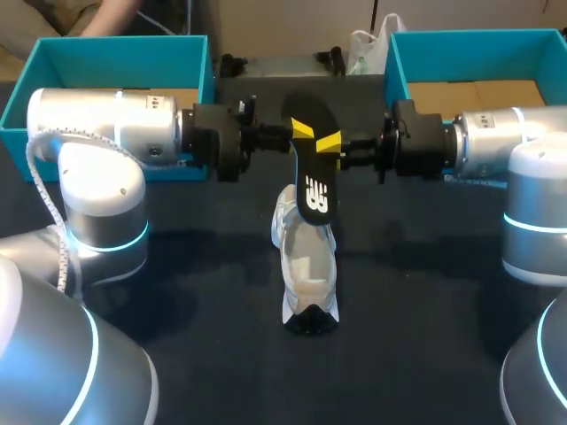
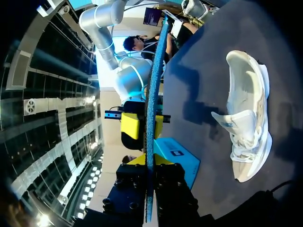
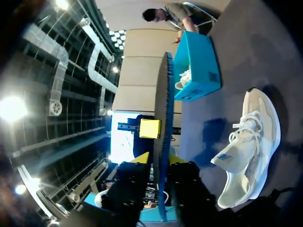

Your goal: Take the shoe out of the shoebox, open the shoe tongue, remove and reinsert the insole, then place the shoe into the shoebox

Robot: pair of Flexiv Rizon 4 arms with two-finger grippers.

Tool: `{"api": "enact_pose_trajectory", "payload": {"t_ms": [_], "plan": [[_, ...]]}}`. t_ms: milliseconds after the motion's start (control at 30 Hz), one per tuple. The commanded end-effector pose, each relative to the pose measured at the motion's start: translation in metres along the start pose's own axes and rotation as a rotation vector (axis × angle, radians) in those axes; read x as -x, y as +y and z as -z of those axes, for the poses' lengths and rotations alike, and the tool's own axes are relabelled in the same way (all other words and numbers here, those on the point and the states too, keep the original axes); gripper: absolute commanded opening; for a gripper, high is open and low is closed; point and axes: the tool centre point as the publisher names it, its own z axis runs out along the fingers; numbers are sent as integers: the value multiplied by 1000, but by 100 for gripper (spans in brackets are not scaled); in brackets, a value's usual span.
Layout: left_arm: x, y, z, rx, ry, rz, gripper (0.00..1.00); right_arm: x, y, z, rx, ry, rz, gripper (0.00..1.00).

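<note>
A black insole (image 1: pixel 314 177) hangs upright over the white shoe (image 1: pixel 306 266), which stands on the dark table with its toe away from me. My left gripper (image 1: pixel 301 131) is shut on the insole's upper end from the left. My right gripper (image 1: pixel 330 142) faces it from the right, its fingers slightly apart around the same end. In the left wrist view the insole (image 2: pixel 151 94) runs edge-on between the fingers of the left gripper (image 2: pixel 149 165), the shoe (image 2: pixel 248 118) lying beside it. The right wrist view shows the insole (image 3: pixel 163 118) inside the right gripper (image 3: pixel 161 163), the shoe (image 3: pixel 251 146) below.
A teal shoebox (image 1: pixel 106 49) stands at the back left behind my left arm, and a second teal box (image 1: pixel 469 40) at the back right behind my right arm. One box (image 3: pixel 196 71) holds another white shoe. Bare dark table lies around the shoe.
</note>
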Motion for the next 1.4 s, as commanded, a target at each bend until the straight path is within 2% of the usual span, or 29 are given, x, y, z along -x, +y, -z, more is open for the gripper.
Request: {"api": "enact_pose_trajectory", "payload": {"t_ms": [33,133,467,533,567,600,667,733,1133,1200,1300,1333,1400], "plan": [[-3,-7,15,6,-10,17,0,-7,-9,14,-3,-16,51,100],[-5,-13,25,6,-4,34,0,-10,-14,27,-41,-71,78,100],[-14,-66,65,-20,34,57,0,-10,-14,27,-41,-71,78,100],[-17,-74,73,-44,42,96,0,-10,-14,27,-41,-71,78,100],[-19,-77,75,-44,44,101,0,-11,-11,28,-98,-141,121,100],[-21,-81,78,-60,47,118,0,-11,-9,31,-158,-164,189,100],[-23,-89,84,-93,40,166,0,-12,-11,41,-238,-261,361,100],[-25,-99,88,-146,43,223,0,-6,-17,52,-391,-311,414,100],[-24,-102,92,-160,57,200,0,-6,-17,52,-391,-311,414,100],[-21,-108,90,-165,50,206,0,-4,-21,56,-479,-382,500,100],[-17,-124,91,-212,43,240,0,5,-37,67,-538,-489,622,100],[-17,-132,93,-256,41,293,0,11,-45,74,-555,-492,670,100],[-18,-143,96,-303,41,358,0,26,-57,80,-670,-536,688,100]]}}
